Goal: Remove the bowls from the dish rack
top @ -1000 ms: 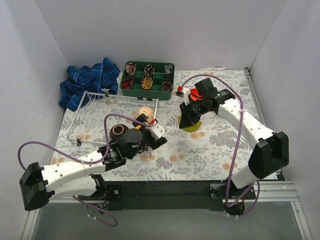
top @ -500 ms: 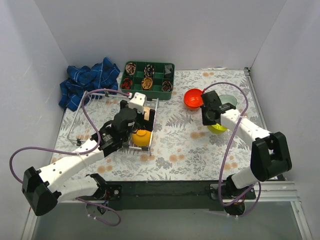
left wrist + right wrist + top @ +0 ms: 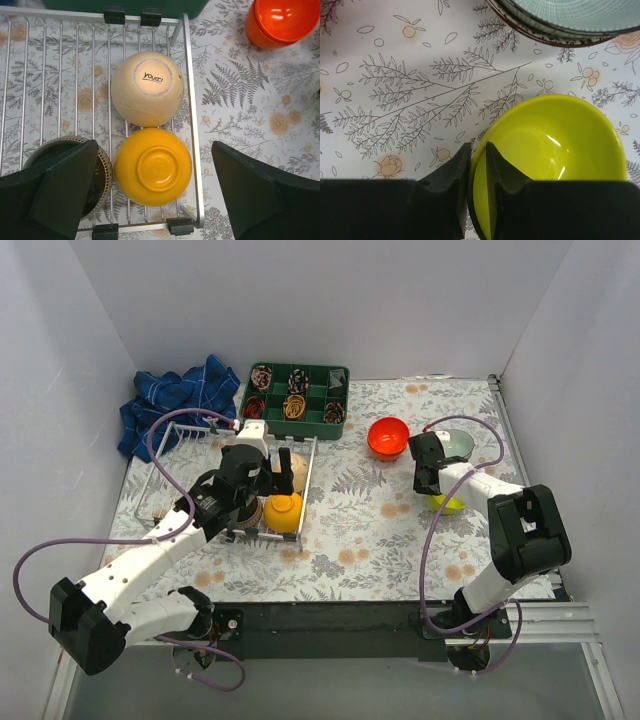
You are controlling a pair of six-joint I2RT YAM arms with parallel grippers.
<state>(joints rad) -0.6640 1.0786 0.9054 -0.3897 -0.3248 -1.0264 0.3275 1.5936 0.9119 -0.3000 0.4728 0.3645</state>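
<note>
1. Jaws of the left gripper (image 3: 154, 145) hang wide apart over the near right corner of the rack (image 3: 192, 107), holding nothing. A second ago that arm was already over the rack's right edge; it has since shifted a little left.
2. Right under it sits the yellow bowl (image 3: 152, 172), bottom up. The brown bowl (image 3: 102, 175) is just beside it on the left, half hidden by a finger.
3. Behind the yellow one, touching it, is the beige bowl (image 3: 147, 87), also bottom up against the rack's right rail.
4. Over on the right, the right gripper (image 3: 479, 150) pinches the left rim of the lime bowl (image 3: 555, 135), one finger inside and one outside. The bowl looks to be resting on the table (image 3: 350, 530). A second ago it was held nearer the middle; now it is further right. The grip has begun to ease.
5. Just past the lime bowl stands the teal bowl (image 3: 455, 443), and to its left the red bowl (image 3: 387, 435), each stacked in another, upright and well clear of the rack.
6. So I'd say five bowls are out and three remain in the rack. The right arm only needs to let go, and the left looks lined up to drop onto the yellow bowl.
</note>
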